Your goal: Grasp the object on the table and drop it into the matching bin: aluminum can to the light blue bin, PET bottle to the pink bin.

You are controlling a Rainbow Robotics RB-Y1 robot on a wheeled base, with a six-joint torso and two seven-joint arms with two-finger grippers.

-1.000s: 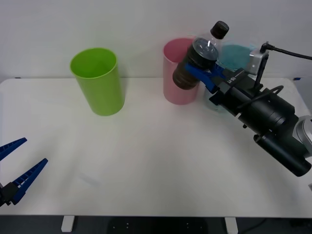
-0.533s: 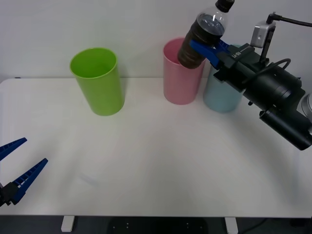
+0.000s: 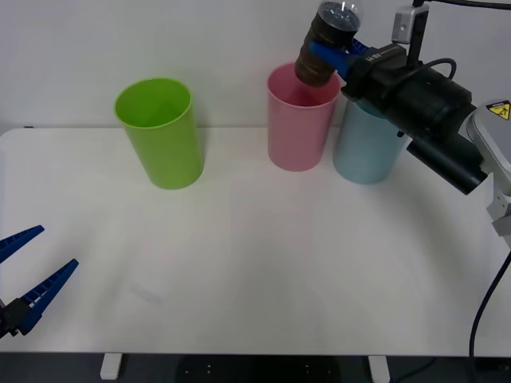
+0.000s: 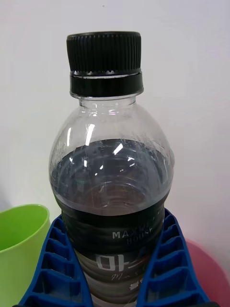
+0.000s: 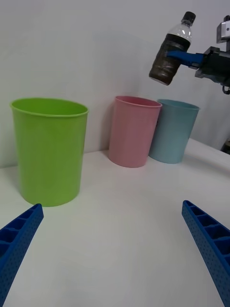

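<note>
PET bottle (image 3: 329, 40) (cap cropped) above pink bin (image 3: 300, 128).

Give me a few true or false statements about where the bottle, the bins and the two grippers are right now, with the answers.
1. The right gripper holds the PET bottle. True.
2. The bottle lies on the table. False: it is held in the air, above the pink bin.
3. The left gripper is open. True.
4. The light blue bin stands between the pink and lime green bin. False: the pink bin is in the middle.
</note>
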